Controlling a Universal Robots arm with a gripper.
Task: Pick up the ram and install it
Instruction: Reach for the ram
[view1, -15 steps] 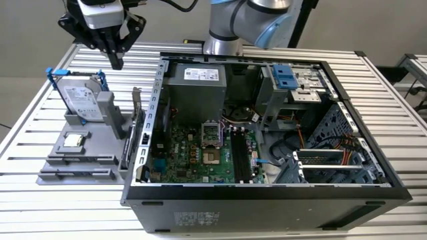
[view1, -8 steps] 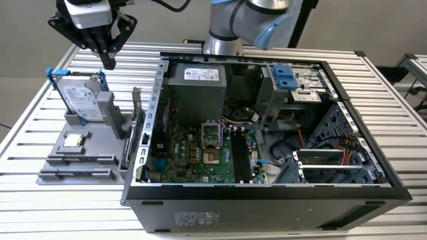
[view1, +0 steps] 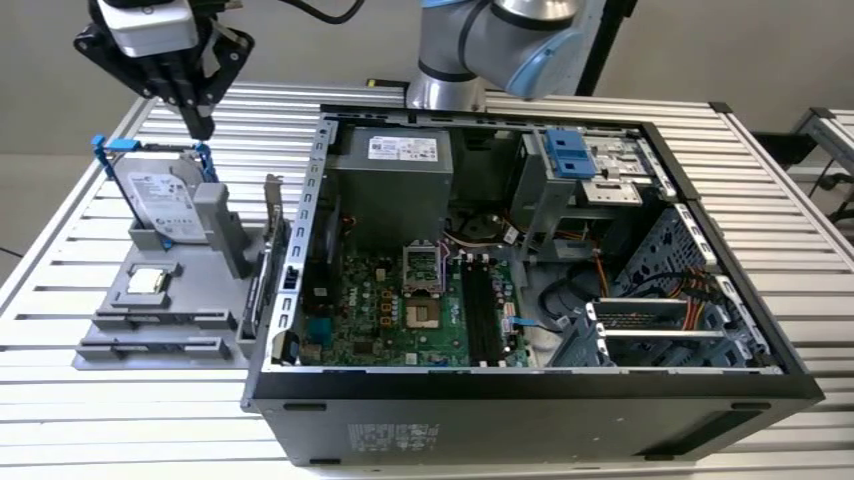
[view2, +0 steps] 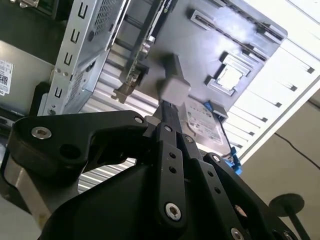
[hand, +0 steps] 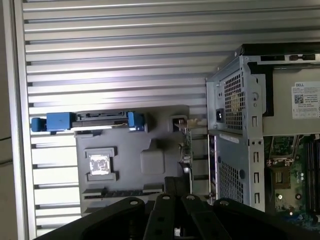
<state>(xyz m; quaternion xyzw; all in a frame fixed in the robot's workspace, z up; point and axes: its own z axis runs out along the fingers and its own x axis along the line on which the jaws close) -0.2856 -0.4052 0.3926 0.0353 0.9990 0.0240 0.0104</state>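
Note:
The ram (view1: 271, 255) is a thin board standing on edge in the long holders at the grey fixture's front, in front of the processor chip. I see it edge-on in both wrist views (hand: 186, 150) (view2: 145, 42). My gripper (view1: 200, 125) hangs high above the fixture, in front of the hard drive and toward the fixture's right side in the exterior view. Its black fingers meet at the tips (view2: 169, 107) with nothing between them. The motherboard's black slots (view1: 481, 300) lie inside the case.
A silver hard drive in a blue bracket (view1: 167, 200) stands upright on the fixture. A small square processor chip (view1: 147, 282) lies in a pocket nearer the front. The open case (view1: 534, 390) fills the table's middle, with its metal wall close beside the fixture.

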